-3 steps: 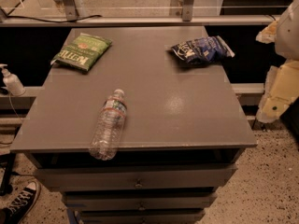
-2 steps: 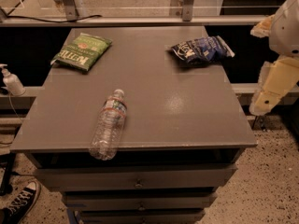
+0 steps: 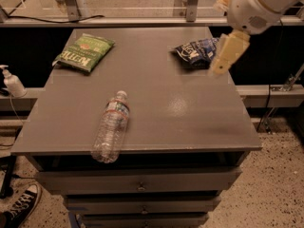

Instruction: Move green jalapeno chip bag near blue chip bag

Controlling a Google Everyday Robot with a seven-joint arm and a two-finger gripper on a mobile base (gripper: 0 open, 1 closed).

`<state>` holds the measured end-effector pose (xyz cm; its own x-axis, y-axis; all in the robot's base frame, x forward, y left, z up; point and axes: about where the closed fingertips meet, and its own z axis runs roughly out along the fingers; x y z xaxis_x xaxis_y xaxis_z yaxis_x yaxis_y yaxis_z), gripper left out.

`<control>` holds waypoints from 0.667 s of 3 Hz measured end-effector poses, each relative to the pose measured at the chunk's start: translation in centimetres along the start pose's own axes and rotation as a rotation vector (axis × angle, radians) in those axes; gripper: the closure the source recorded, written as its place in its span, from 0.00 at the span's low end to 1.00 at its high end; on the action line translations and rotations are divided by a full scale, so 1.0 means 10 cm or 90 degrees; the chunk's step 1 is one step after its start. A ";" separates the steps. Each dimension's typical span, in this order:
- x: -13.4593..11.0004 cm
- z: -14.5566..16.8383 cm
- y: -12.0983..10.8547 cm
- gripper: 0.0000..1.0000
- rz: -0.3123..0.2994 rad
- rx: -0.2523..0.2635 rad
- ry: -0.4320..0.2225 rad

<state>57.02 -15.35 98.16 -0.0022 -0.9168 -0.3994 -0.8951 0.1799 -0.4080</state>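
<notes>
Gripper (image 3: pixel 223 58): hangs over the table's (image 3: pixel 190 113) right side, just beside the blue bag (image 3: pixel 194 52); it is open.
Blue bag: back right; do not push it.
Green bag (image 3: pixel 84 52): back left, well apart; cross over and come down on its middle.
Bottle (image 3: pixel 111 126): in front; stay behind it.

A high camera faces the table (image 3: pixel 190 113) from its front (jaws upper right).
</notes>
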 end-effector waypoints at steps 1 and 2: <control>-0.51 0.34 -0.49 0.00 -0.019 0.021 -0.084; -1.09 0.69 -0.79 0.00 0.010 0.044 -0.187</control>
<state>67.16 -4.36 100.08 0.1229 -0.7729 -0.6225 -0.8638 0.2255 -0.4506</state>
